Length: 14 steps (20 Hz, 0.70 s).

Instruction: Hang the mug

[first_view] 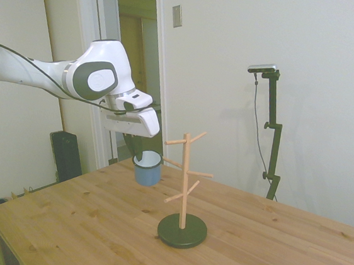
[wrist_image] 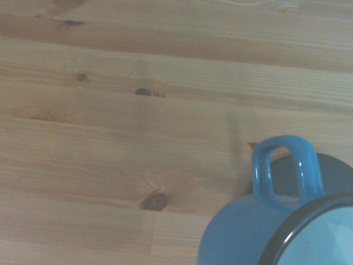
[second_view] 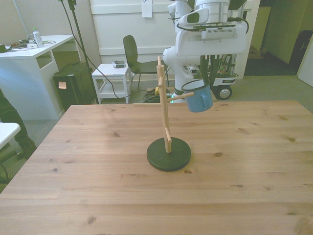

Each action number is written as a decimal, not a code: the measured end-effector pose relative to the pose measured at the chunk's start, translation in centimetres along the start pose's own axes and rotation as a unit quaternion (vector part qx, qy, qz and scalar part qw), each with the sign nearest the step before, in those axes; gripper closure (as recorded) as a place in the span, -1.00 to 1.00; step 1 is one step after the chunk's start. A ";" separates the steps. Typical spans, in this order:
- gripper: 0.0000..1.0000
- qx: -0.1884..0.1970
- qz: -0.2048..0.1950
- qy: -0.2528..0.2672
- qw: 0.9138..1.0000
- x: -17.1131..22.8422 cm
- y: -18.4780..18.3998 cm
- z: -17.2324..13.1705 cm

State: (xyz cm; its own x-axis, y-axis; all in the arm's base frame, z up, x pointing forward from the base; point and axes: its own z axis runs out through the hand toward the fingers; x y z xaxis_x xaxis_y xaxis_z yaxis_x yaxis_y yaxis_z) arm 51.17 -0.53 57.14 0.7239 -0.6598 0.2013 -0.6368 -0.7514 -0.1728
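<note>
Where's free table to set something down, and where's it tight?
Bare wood runs from the wooden peg tree's dark round base out to every edge of the wooden table. It is crowded only above the base, where the gripper holds the light-blue enamel mug in the air beside the tree's pegs.

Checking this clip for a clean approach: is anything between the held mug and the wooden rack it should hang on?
Nothing visible blocks it. The mug hangs in the air under the gripper, beside the wooden rack. In the front view its rim sits at the tip of one peg; only open air and bare table separate them. The handle is free.
</note>
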 end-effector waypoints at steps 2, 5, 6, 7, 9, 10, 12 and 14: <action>1.00 0.001 -0.001 0.001 1.000 -0.2 0.2 -0.3; 1.00 0.005 -0.002 0.002 1.000 -0.7 0.6 -0.8; 1.00 0.007 -0.001 0.003 1.000 -0.7 0.8 -1.1; 1.00 0.009 0.000 0.004 1.000 -0.6 1.1 -1.3; 1.00 0.011 0.003 0.005 1.000 -0.2 1.9 -1.7; 1.00 0.012 0.004 0.005 1.000 0.0 2.4 -1.8; 1.00 0.014 0.006 0.005 1.000 0.4 3.4 -2.0; 1.00 0.013 0.009 0.005 1.000 0.7 4.1 -2.2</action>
State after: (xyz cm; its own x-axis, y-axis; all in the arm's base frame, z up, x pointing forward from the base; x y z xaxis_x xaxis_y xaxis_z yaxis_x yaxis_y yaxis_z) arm 48.49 -4.10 58.68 0.7101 -0.6728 0.2076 -0.6418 -0.7397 -0.2022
